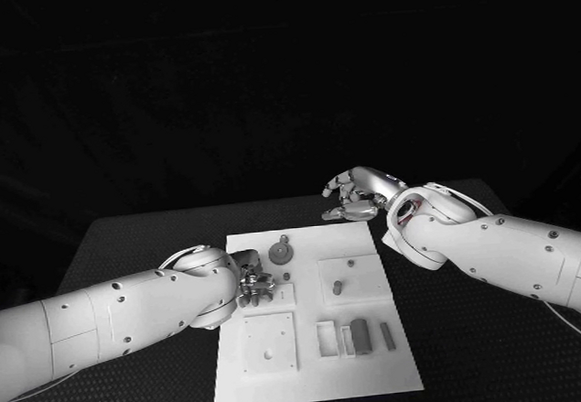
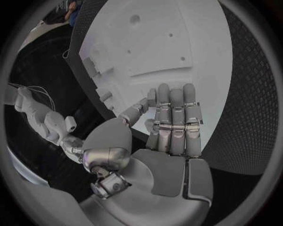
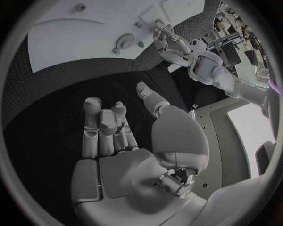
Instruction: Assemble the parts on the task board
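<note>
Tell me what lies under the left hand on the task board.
The left hand hovers over the task board's left-middle area. Beside it a round part shows. Whatever sits directly beneath its fingers is covered.

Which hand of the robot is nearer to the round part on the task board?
Left. The left hand is over the task board, just beside the round part. The right hand is above the table past the board's far edge.

L robot hand (image 1: 256, 287) fingers bent, holding nothing; R robot hand (image 1: 353, 197) curled loosely, holding nothing.
</note>
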